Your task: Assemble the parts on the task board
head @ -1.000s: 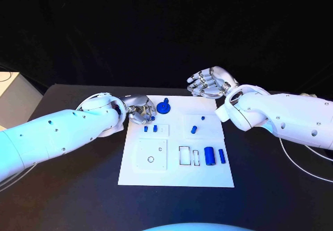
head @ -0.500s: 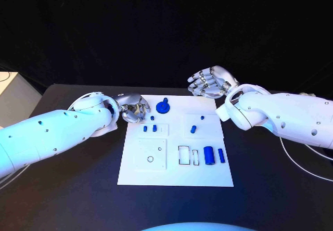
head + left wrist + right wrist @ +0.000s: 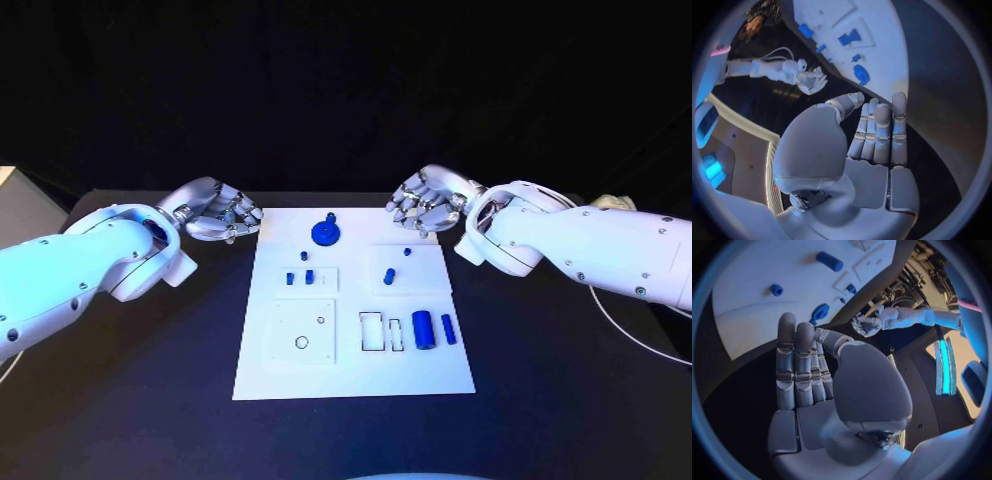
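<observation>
The white task board [image 3: 433, 375] lies in the middle of the black table. A round blue part [image 3: 326, 232] sits near its far edge, small blue parts [image 3: 300, 278] stand in the left block, and a thick blue cylinder [image 3: 423, 329] lies beside a thinner one [image 3: 447, 328]. My left hand [image 3: 216, 210] hovers just off the board's far left corner, fingers straight and holding nothing [image 3: 879, 135]. My right hand [image 3: 426, 200] hangs over the board's far right edge, also holding nothing, its fingers extended side by side [image 3: 798, 365]. The board [image 3: 767, 305] and round part [image 3: 820, 311] lie beyond them.
A white cable [image 3: 635, 335] trails on the table at the right, under my right arm. A pale block [image 3: 7, 180] shows at the table's far left. The board's near half has a square plate with a hole [image 3: 302, 342] and bare slots [image 3: 372, 332].
My left hand has drawn back off the board's far left corner and spread its curled fingers. My right hand has come slightly nearer the board's far edge. The camera has shifted a little.
</observation>
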You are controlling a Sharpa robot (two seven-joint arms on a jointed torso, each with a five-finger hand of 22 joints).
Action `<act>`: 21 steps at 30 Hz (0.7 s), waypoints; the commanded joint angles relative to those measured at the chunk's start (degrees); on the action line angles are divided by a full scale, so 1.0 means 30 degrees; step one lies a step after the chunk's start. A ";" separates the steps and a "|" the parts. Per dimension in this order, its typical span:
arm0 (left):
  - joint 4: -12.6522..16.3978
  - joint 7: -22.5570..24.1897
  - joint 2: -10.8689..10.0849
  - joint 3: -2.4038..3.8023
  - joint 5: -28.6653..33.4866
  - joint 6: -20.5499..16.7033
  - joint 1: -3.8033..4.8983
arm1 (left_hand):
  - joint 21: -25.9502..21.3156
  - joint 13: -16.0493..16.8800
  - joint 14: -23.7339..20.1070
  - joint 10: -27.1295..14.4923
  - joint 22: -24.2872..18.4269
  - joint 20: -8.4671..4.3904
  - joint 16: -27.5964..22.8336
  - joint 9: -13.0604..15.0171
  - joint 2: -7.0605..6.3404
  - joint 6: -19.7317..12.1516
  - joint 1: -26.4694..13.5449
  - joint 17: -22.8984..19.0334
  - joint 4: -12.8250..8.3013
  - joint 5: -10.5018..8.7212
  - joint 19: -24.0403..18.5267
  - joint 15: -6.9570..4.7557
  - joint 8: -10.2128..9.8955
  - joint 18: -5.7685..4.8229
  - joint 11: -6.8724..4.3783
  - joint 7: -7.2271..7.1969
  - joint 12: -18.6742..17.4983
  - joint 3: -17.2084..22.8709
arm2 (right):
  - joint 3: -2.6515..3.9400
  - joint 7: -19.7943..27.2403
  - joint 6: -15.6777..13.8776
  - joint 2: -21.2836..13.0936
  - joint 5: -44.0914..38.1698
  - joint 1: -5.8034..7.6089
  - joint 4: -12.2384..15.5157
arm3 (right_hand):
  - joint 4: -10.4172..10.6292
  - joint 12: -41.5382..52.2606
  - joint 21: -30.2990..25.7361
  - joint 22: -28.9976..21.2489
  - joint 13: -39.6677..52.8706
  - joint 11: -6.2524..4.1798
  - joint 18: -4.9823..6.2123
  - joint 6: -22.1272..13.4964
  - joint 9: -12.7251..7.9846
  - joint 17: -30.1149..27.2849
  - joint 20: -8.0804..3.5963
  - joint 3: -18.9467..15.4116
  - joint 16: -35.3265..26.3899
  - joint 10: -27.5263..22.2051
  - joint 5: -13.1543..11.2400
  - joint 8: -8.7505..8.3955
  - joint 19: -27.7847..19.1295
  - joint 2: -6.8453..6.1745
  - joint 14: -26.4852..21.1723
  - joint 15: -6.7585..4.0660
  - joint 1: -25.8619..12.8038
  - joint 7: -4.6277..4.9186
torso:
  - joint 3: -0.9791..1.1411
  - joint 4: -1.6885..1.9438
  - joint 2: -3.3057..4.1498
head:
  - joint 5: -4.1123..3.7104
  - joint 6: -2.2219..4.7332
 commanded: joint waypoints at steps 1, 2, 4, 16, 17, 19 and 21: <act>0.0731 0.2905 -0.0466 0.0034 0.8127 0.0909 -0.0008 | -0.0624 -0.0135 -0.0464 -0.0260 -0.0402 0.0122 -0.0728 0.0006 -0.0003 -0.0369 -0.0101 -0.0573 0.0056 -0.0026 -0.0165 0.0116 -0.0056 0.0283 0.0076 0.0105 -0.0140 -0.0254 | -0.0023 -0.1434 0.1661 -0.0177 -0.5675 -0.0147 0.0140 | 0.0058 -0.0267 0.1102 0.1046 0.0078 -0.0036 -0.0013 0.0129 -0.0001 0.1168 -0.0008 0.0242 0.1736 0.0134 -0.0091 -0.0110 0.0190 -0.0085 0.0716 -0.0131 -0.0317 -0.0020 | -0.0030 0.0011 0.0027 | -0.0247 0.0176; 0.1201 0.3367 -0.0868 0.0045 0.9192 0.1400 -0.0022 | -0.1106 -0.0217 -0.0645 -0.0427 -0.0712 0.0244 -0.1065 -0.0010 -0.0117 -0.0619 -0.0503 -0.0738 0.0435 -0.0152 -0.0252 0.0232 -0.0114 0.0265 0.0213 0.0192 -0.0217 -0.0668 | -0.0032 -0.1725 0.1564 -0.0268 -0.6799 -0.0248 0.0216 | 0.0110 -0.0496 0.3175 0.3142 0.0136 -0.0020 -0.0276 0.0116 0.0021 0.2627 0.0019 0.0398 0.3920 0.0141 -0.0157 -0.0178 0.0545 -0.0248 0.0807 -0.0100 -0.0494 -0.0031 | -0.0046 0.0010 0.0028 | -0.0278 0.0248; 0.1585 0.3668 -0.1202 0.0051 0.9889 0.1710 -0.0042 | -0.1729 -0.0312 -0.0835 -0.0635 -0.1127 0.0373 -0.1411 -0.0024 -0.0214 -0.0957 -0.0772 -0.0904 0.0819 -0.0701 -0.0279 0.0347 -0.0179 0.0271 0.0304 0.0279 -0.0307 -0.1141 | -0.0038 -0.1983 0.1452 -0.0329 -0.7658 -0.0336 0.0293 | 0.0214 -0.0754 0.5351 0.5368 0.0167 0.0026 -0.0591 0.0071 0.0048 0.3968 0.0073 0.0551 0.5968 0.0016 -0.0248 -0.0252 0.0919 -0.0383 0.0924 -0.0046 -0.0685 -0.0044 | -0.0027 0.0001 0.0018 | -0.0301 0.0248; 0.2975 0.4476 -0.2800 -0.0013 1.1454 0.2081 -0.0120 | -0.3174 -0.0647 -0.0624 -0.0526 -0.2241 0.0374 -0.1956 0.0093 -0.0209 -0.1064 -0.0471 -0.1145 0.1520 -0.0878 0.0573 0.0317 0.0143 0.0288 0.0291 0.0227 -0.0457 -0.1985 | -0.0077 -0.3627 0.1400 -0.0480 -1.1336 -0.0861 0.0857 | 0.0710 -0.1078 1.1623 1.1832 0.0217 0.0136 -0.1427 0.0021 0.0402 0.8376 0.0242 0.0978 1.3168 -0.0484 -0.0454 -0.0357 0.1806 -0.1021 0.1192 0.0078 -0.1270 -0.0081 | -0.0034 0.0056 0.0003 | -0.0443 0.0044; 0.3018 0.4503 -0.2871 -0.0015 1.1486 0.2040 -0.0123 | -0.3177 -0.0651 -0.0617 -0.0532 -0.2244 0.0372 -0.1951 0.0094 -0.0205 -0.1063 -0.0461 -0.1142 0.1522 -0.0875 0.0585 0.0316 0.0147 0.0288 0.0291 0.0226 -0.0462 -0.1986 | -0.0079 -0.3688 0.1468 -0.0484 -1.1444 -0.0894 0.0897 | 0.0755 -0.1091 1.1704 1.1919 0.0206 0.0154 -0.1434 0.0010 0.0417 0.8409 0.0255 0.0939 1.3266 -0.0564 -0.0455 -0.0364 0.1799 -0.1085 0.1183 0.0091 -0.1340 -0.0071 | -0.0030 0.0060 0.0001 | -0.0445 0.0044; 0.3070 0.4545 -0.2995 -0.0018 1.1540 0.1950 -0.0129 | -0.3184 -0.0662 -0.0600 -0.0545 -0.2253 0.0367 -0.1938 0.0097 -0.0198 -0.1056 -0.0439 -0.1134 0.1527 -0.0868 0.0612 0.0314 0.0157 0.0288 0.0291 0.0224 -0.0475 -0.1989 | -0.0083 -0.3822 0.1575 -0.0487 -1.1688 -0.0958 0.0966 | 0.0815 -0.1102 1.1777 1.2003 0.0184 0.0184 -0.1435 -0.0021 0.0437 0.8431 0.0281 0.0854 1.3385 -0.0724 -0.0462 -0.0384 0.1764 -0.1189 0.1153 0.0118 -0.1437 -0.0057 | -0.0009 0.0063 -0.0008 | -0.0442 0.0003; 0.3093 0.4560 -0.3065 -0.0020 1.1571 0.1893 -0.0132 | -0.3184 -0.0662 -0.0600 -0.0545 -0.2253 0.0367 -0.1938 0.0097 -0.0198 -0.1056 -0.0439 -0.1134 0.1527 -0.0868 0.0612 0.0314 0.0157 0.0288 0.0291 0.0224 -0.0475 -0.1989 | -0.0085 -0.3913 0.1652 -0.0483 -1.1846 -0.0998 0.0992 | 0.0849 -0.1093 1.1797 1.2028 0.0184 0.0193 -0.1433 -0.0026 0.0447 0.8455 0.0290 0.0807 1.3449 -0.0758 -0.0466 -0.0388 0.1747 -0.1221 0.1143 0.0121 -0.1488 -0.0052 | -0.0005 0.0070 -0.0007 | -0.0434 -0.0020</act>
